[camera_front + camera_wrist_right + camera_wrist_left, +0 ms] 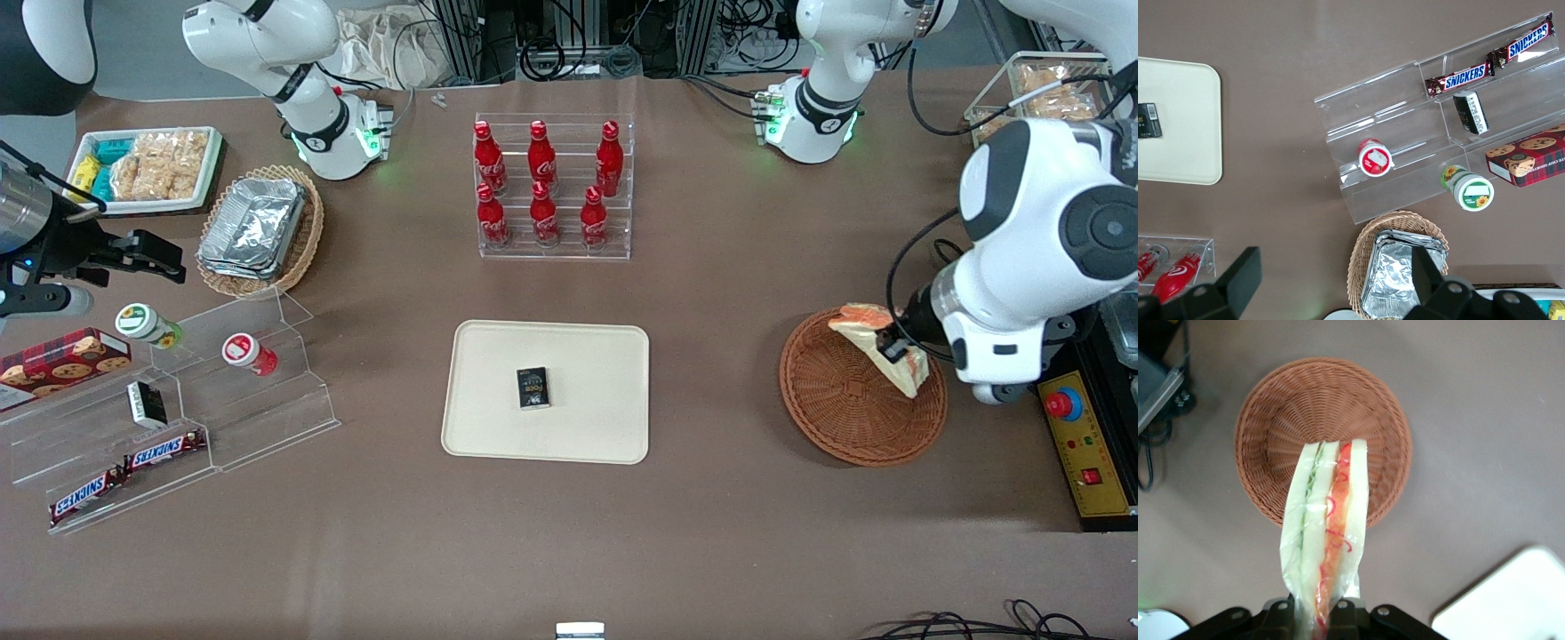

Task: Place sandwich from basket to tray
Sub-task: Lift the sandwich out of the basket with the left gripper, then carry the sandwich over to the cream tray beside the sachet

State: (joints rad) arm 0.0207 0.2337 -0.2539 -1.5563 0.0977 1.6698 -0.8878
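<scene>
Above basket (853,404), end effector (892,347) clamping sandwich (876,342), tray (498,427) well apart

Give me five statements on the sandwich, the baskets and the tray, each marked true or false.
1. The left arm's gripper is shut on the triangular wrapped sandwich. True.
2. The sandwich lies flat in the round reddish-brown wicker basket. False: it is held above the basket.
3. The cream rectangular tray holds a small dark box. True.
4. The reddish-brown basket holds foil containers. False: it is empty; the foil containers sit in the tan basket.
5. The sandwich is on the tray. False: not yet.
</scene>
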